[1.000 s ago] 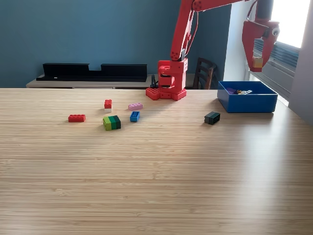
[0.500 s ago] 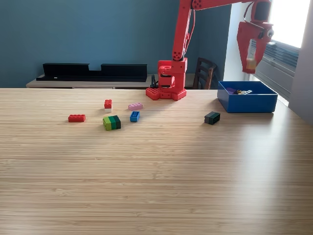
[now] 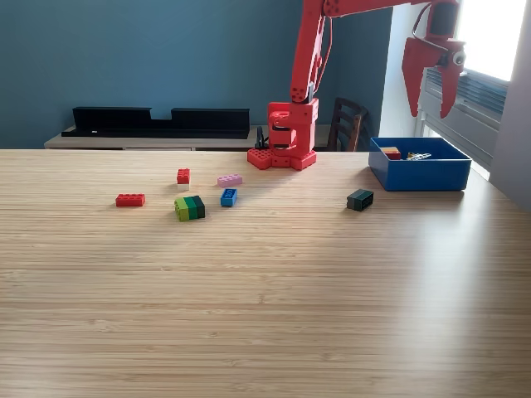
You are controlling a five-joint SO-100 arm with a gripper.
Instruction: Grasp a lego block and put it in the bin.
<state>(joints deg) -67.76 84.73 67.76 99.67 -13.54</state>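
I note the blue bin (image 3: 419, 172) at the exterior view's right on the table (image 3: 265, 298), with a few small pieces inside, one of them red and yellow (image 3: 392, 153). My gripper (image 3: 430, 109) hangs above the bin, jaws apart and empty. A dark green block (image 3: 359, 199) lies just left of the bin. Well apart, toward the view's left, lie a blue block (image 3: 228, 196), a pink block (image 3: 230, 179), a green stack (image 3: 189, 207) and two red blocks (image 3: 130, 200)

Your path over the bin (image 3: 419, 176) is open from above; on the bench (image 3: 265, 298), only the dark green block (image 3: 359, 199) sits near its front corner.
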